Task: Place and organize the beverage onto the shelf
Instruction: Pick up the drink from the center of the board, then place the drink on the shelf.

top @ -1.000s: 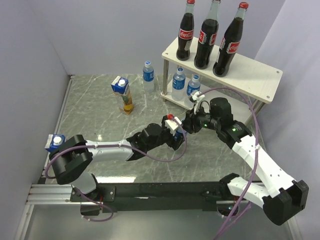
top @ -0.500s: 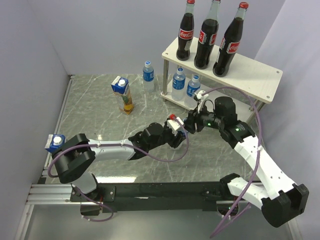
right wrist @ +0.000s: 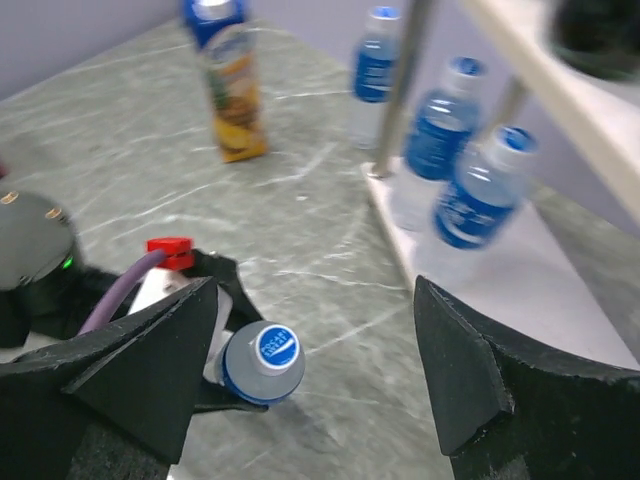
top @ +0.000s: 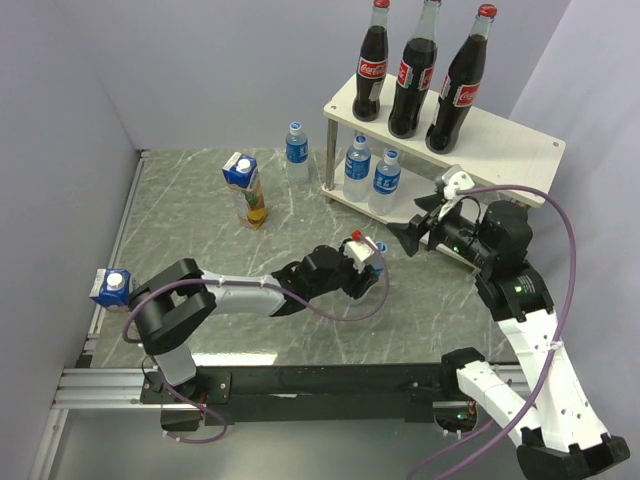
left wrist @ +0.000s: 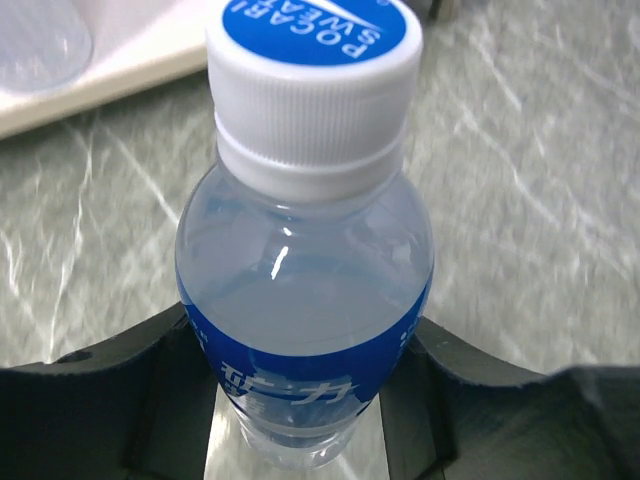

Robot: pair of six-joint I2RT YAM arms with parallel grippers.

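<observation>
The water bottle point(left wrist: 305, 300) is small, round-shouldered clear plastic, with a ribbed white cap point(left wrist: 312, 40) printed blue on top and a glossy blue label band round its body. It stands cap uppermost, long axis close to vertical, out on the table in front of the shelf's left end; whether its base touches the table cannot be told. The left pincer point(top: 366, 263) is closed on it, its matt black curved fingers point(left wrist: 130, 400) pressed against either side of the labelled body.

The right pincer point(right wrist: 310, 330) hangs to the right of the bottle, apart from it, its two black wedge-shaped fingers spread wide with nothing between them.

The shelf point(top: 505, 140) is two pale, smooth rectangular wooden boards with rounded corners on thin silver metal legs. On the top board three cola bottles point(top: 413, 70), dark and glossy with red caps and labels, stand upright in a row. On the lower board two more water bottles point(top: 357, 165) stand side by side near the left end, and a fourth water bottle point(top: 296, 148) stands on the table just beside the shelf's left leg.

Further left a juice carton point(top: 247, 190), square-sided with a blue top, stands upright on the table point(top: 200, 240), a grey-green marbled surface. A second juice carton point(top: 110, 286) sits at the table's left edge
</observation>
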